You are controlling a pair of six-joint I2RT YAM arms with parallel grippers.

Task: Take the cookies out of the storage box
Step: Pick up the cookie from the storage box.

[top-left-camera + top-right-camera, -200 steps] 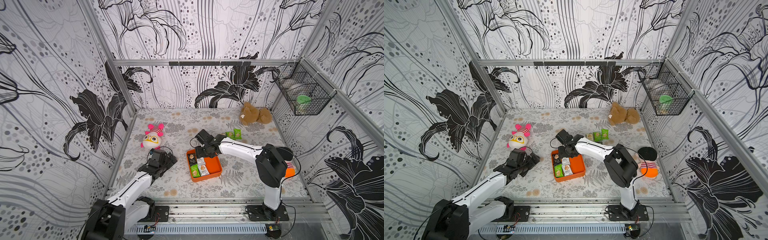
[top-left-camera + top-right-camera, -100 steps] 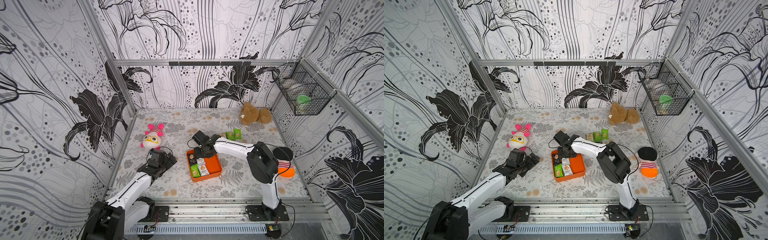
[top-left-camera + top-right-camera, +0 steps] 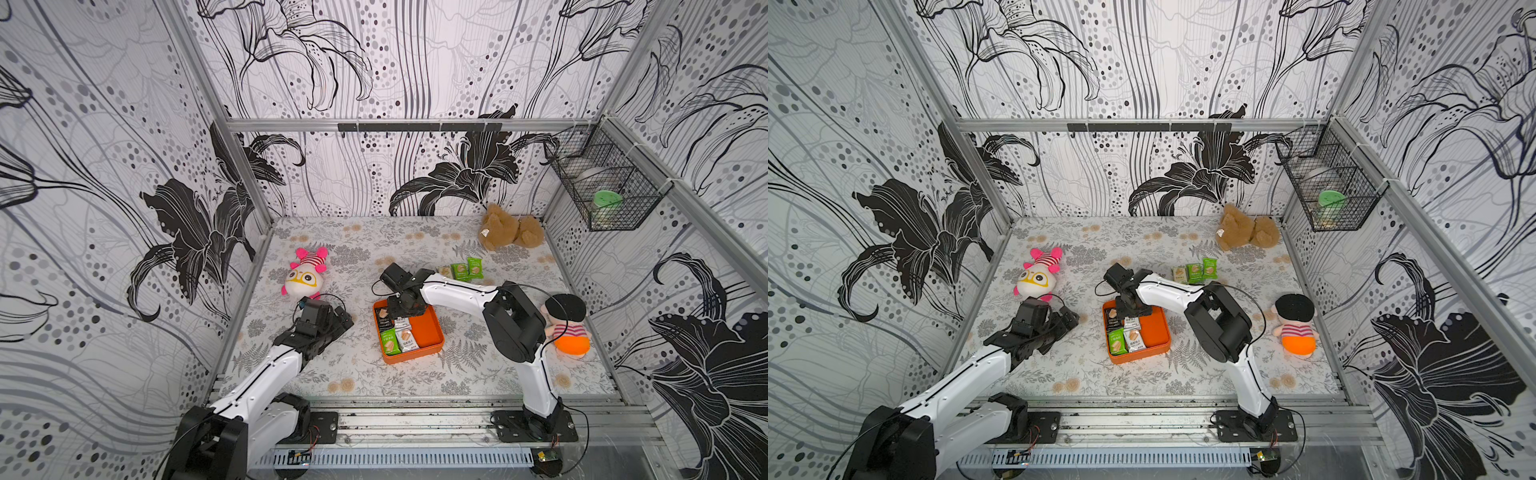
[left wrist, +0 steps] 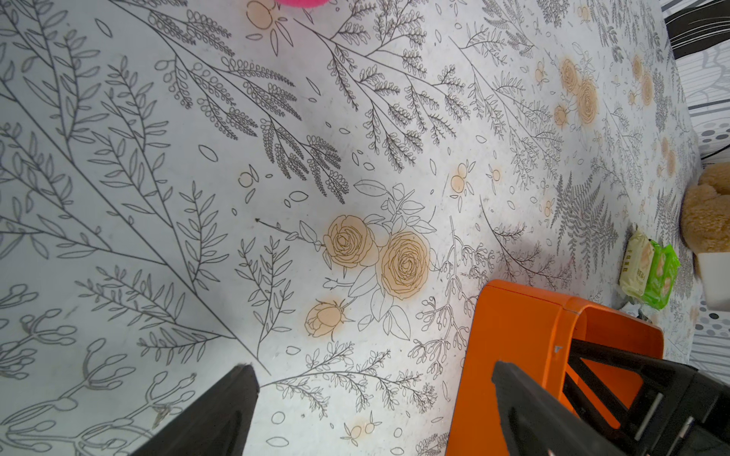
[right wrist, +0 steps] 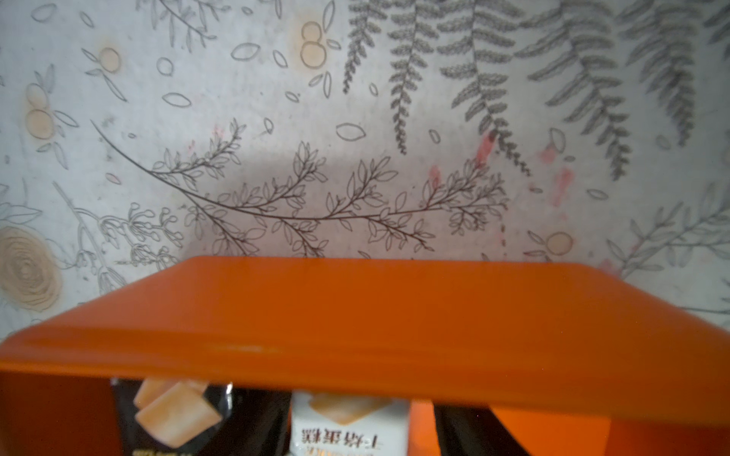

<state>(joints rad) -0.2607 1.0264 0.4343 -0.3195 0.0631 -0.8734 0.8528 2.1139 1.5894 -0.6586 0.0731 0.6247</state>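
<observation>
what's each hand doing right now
left hand: open, holding nothing.
right hand: open, jaws either side of a white cookie packet in the storage box, not clamped yet.

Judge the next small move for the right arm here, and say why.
Probably close the right pincer on the white packet: in the right wrist view its fingers straddle that packet inside the storage box, with orange floor showing beside one finger, so it looks not yet gripped.
</observation>
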